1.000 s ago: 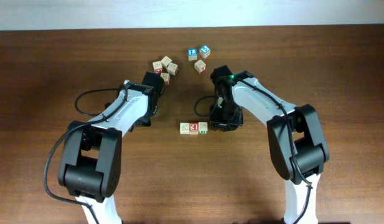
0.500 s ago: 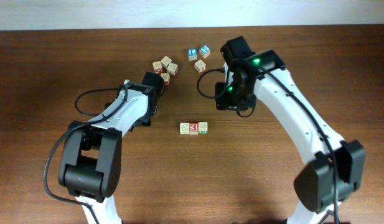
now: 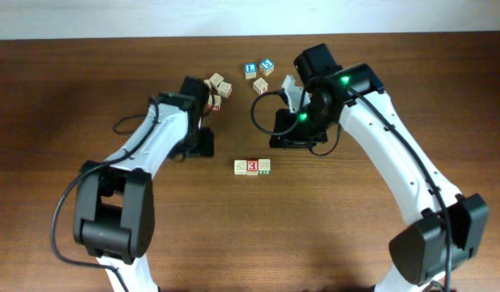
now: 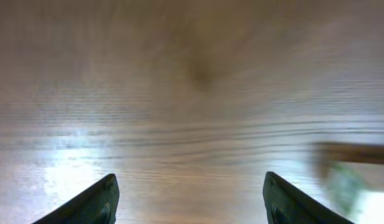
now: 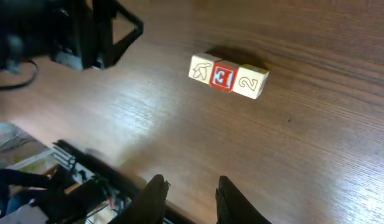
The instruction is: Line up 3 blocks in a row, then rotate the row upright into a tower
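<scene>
Blocks (image 5: pixel 229 76) look light, hard and smooth, best pinched on two flat sides; left gripper (image 4: pixel 190 182) gapes wide, right gripper (image 5: pixel 192 183) partly open, both empty.

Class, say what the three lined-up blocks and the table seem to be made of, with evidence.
The three lined-up blocks: probably wood, with pale matte faces and printed coloured marks. The table: wood or wood-look laminate, with dark brown grain lines and a slight sheen.

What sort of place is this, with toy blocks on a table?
Probably a robotics lab bench: a left arm and a right arm reach over a wooden table, with a row of three alphabet blocks between them.
</scene>
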Controlling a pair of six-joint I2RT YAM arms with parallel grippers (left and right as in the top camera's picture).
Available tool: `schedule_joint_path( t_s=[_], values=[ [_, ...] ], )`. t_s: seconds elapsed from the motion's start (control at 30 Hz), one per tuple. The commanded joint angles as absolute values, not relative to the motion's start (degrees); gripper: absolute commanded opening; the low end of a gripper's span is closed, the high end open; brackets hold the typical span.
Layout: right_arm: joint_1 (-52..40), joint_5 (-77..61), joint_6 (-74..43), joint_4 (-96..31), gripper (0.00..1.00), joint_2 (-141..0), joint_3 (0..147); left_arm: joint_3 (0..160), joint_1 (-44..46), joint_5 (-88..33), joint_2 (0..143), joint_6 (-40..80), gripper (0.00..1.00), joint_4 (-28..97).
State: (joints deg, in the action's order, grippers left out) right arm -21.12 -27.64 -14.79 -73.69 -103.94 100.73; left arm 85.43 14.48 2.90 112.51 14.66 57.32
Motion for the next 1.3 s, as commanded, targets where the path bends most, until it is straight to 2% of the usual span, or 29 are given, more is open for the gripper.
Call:
schedule_joint_path(
  t_s=[0.0,0.13,0.2,0.3,0.5,0.63,0.77,0.83,0.87,0.93,1.03,1.27],
  values=[
    [-17.72,-30.02,-13.52,-74.54,0.29,-95.72,101.58,91.46,13.91,-9.34,105.16,11.60,0.73,58.83],
    [-15.35,-25.58,-13.52,-79.07,0.29,-90.24,101.58,91.79,13.30,-21.98,102.98,5.87,0.72,59.55],
    [-15.46,-21.02,-13.54,-82.11,0.33,-89.62,101.38,91.77,12.36,-29.63,103.18,-0.30,0.73,60.60],
    [-15.79,-18.22,-13.56,-81.49,0.43,-89.73,98.02,91.77,11.14,-30.68,103.18,-2.28,0.73,61.65],
    [-15.77,-21.10,-18.52,-68.27,0.50,-90.56,84.47,91.77,7.88,-30.41,104.09,-2.20,0.73,60.07],
    [-15.79,-27.83,-18.92,-58.26,0.50,-93.60,78.15,91.77,7.33,-29.98,106.59,-0.64,0.61,60.10],
    [-15.79,-28.42,-18.94,-55.64,0.49,-98.37,77.67,91.77,7.33,-29.10,108.88,1.43,0.54,60.10],
    [-15.86,-28.75,-19.46,-54.61,0.46,-100.79,77.67,91.74,7.38,-26.59,109.89,4.73,0.39,60.12],
    [-15.84,-28.73,-20.27,-54.15,0.37,-101.97,77.67,91.72,7.38,-26.11,110.48,5.80,0.29,60.10],
    [-16.43,-28.95,-20.69,-52.73,0.20,-103.85,77.67,91.72,7.53,-26.09,111.35,6.22,0.18,60.12],
    [-17.67,-28.93,-20.67,-51.88,0.20,-105.60,77.67,91.66,8.12,-26.02,112.66,6.20,0.01,60.86],
    [-18.81,-28.49,-21.54,-49.65,0.19,-109.95,77.65,87.77,10.20,-26.15,116.29,5.56,0.00,59.86]
  ],
)
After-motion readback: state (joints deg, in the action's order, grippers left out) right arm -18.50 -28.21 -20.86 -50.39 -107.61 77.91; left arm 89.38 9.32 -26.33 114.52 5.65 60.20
